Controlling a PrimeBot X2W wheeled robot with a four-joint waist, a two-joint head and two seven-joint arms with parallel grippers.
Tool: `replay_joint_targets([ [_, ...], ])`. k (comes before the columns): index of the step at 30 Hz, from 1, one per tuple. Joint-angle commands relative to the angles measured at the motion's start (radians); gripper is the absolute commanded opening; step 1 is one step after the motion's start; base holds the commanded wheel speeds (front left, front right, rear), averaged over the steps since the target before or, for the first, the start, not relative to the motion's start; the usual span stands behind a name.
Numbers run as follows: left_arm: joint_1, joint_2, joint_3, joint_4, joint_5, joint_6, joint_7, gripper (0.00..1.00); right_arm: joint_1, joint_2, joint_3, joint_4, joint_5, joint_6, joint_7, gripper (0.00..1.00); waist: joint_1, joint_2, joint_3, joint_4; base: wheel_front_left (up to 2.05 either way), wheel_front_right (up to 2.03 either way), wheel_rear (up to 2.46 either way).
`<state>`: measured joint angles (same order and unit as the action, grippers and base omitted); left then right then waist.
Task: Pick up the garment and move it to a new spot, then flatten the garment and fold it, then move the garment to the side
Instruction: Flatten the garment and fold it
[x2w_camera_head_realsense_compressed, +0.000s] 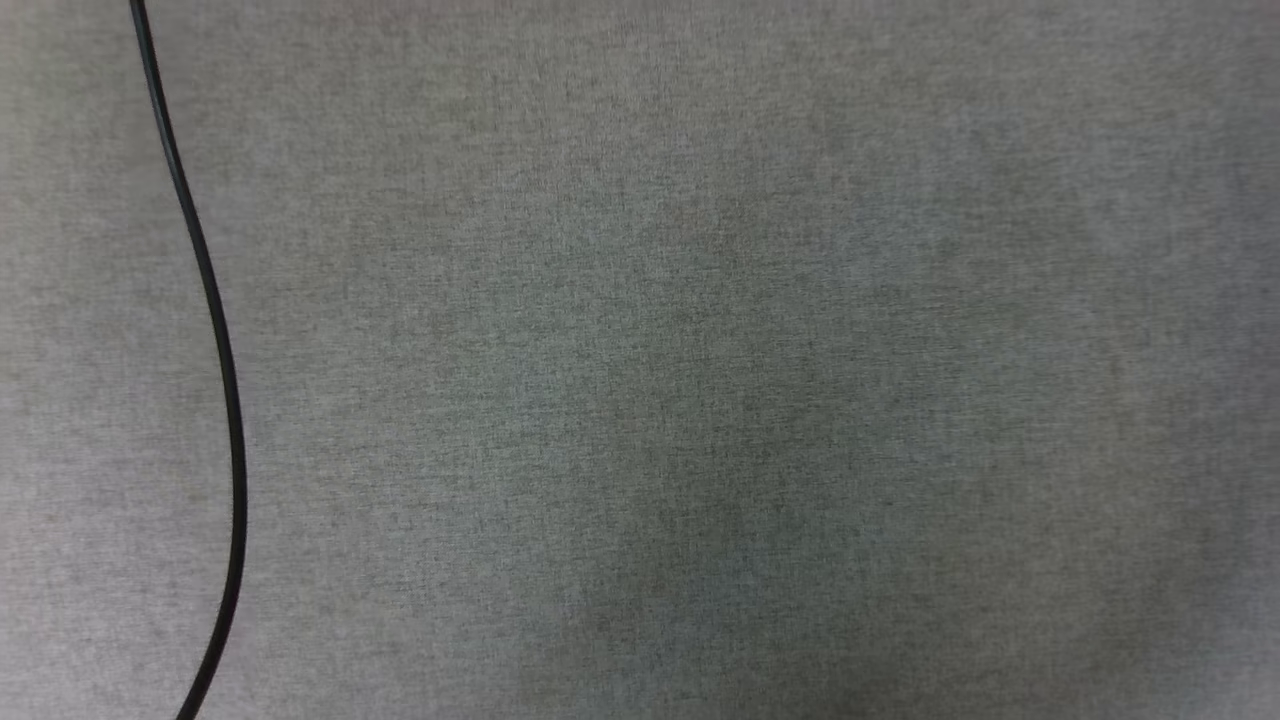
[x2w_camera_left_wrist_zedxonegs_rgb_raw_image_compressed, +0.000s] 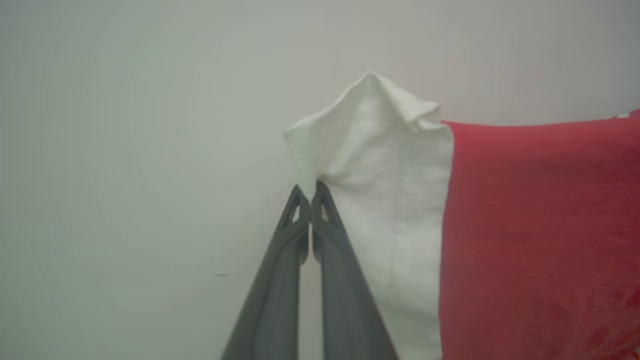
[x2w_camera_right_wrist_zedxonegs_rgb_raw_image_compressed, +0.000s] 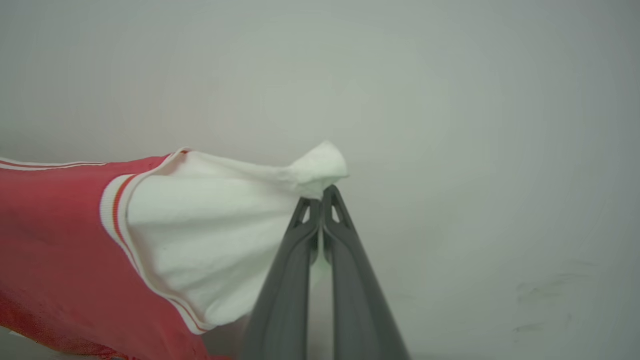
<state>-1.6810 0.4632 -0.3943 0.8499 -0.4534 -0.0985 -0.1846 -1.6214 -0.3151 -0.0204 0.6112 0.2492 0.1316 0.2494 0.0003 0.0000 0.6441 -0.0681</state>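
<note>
In the left wrist view the garment (x2w_camera_left_wrist_zedxonegs_rgb_raw_image_compressed: 525, 225), red with a white sleeve panel, hangs stretched to the right of my left gripper (x2w_camera_left_wrist_zedxonegs_rgb_raw_image_compressed: 311, 192), whose two dark fingers are shut on a pinch of the white fabric. In the right wrist view the same garment (x2w_camera_right_wrist_zedxonegs_rgb_raw_image_compressed: 65, 225) stretches away to the left, showing red-and-white striped trim around a white panel. My right gripper (x2w_camera_right_wrist_zedxonegs_rgb_raw_image_compressed: 322, 192) is shut on the tip of that white panel. The jersey's numerals are hidden.
The head view looks down on a grey fabric-covered surface (x2w_camera_head_realsense_compressed: 700, 380) with a thin black cable (x2w_camera_head_realsense_compressed: 215, 330) curving down its left side. Behind the garment in both wrist views is a plain pale wall.
</note>
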Motion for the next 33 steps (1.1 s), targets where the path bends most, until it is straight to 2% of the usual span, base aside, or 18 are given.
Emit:
replay_joint_targets([
  [1,0.002,-0.003,0.002,0.019,-0.012,-0.006,-0.012,0.0,-0.008,-0.004,0.013,0.016,0.011,-0.002,-0.016,0.0,-0.0003,0.0,0.021,0.003,0.0,0.0,0.0],
  [7,0.072,-0.025,-0.016,0.1,-0.08,-0.029,-0.018,0.0,0.07,-0.009,0.09,0.084,0.089,-0.002,-0.076,0.0,-0.0003,0.0,0.03,0.011,0.0,0.0,0.0],
  [11,0.185,-0.034,-0.042,0.092,-0.157,-0.032,-0.032,0.0,0.183,-0.008,0.139,0.104,0.153,-0.002,-0.13,0.0,-0.0003,0.0,-0.001,0.012,0.0,0.0,0.0],
  [17,0.447,-0.003,-0.097,-0.012,-0.302,-0.033,-0.061,0.0,0.455,-0.029,0.197,0.078,0.233,-0.002,-0.21,0.0,-0.0003,0.0,-0.096,0.026,0.0,0.0,0.0],
  [22,0.685,0.031,-0.119,-0.107,-0.357,-0.033,-0.078,0.0,0.708,-0.04,0.208,0.022,0.281,-0.002,-0.254,0.0,-0.0003,0.0,-0.2,0.033,0.0,0.0,0.0],
  [26,0.852,0.049,-0.095,-0.186,-0.355,-0.032,-0.082,0.0,0.889,-0.046,0.187,-0.043,0.293,-0.002,-0.265,0.0,-0.0003,0.0,-0.279,0.037,0.0,0.0,0.0],
  [33,1.15,0.05,-0.033,-0.346,-0.325,0.004,-0.083,0.0,1.174,-0.015,0.11,-0.169,0.286,-0.002,-0.233,0.0,-0.0003,0.0,-0.394,0.039,0.0,0.0,0.0],
])
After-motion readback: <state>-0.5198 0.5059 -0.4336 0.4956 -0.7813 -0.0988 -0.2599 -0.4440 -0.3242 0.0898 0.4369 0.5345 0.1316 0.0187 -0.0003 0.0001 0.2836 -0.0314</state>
